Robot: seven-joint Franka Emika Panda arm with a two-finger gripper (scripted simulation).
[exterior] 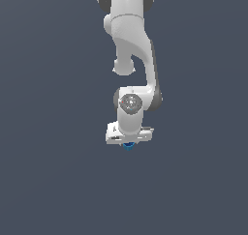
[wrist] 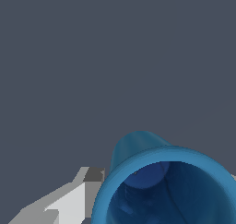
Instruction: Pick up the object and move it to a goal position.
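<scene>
The object (exterior: pixel 128 146) is a small bright blue cup that pokes out just beneath the white hand of the arm in the exterior view. My gripper (exterior: pixel 128 143) points straight down and is shut on it. In the wrist view the object (wrist: pixel 161 191) fills the lower part of the picture, its open rim facing the camera with a darker hollow inside. One grey-white finger (wrist: pixel 78 195) presses against its side, and only a sliver of the other finger shows at the picture's edge. The goal position carries no visible mark.
Plain dark grey-blue ground surrounds the arm in both views. The white arm links (exterior: pixel 133 40) rise above the hand in the exterior view.
</scene>
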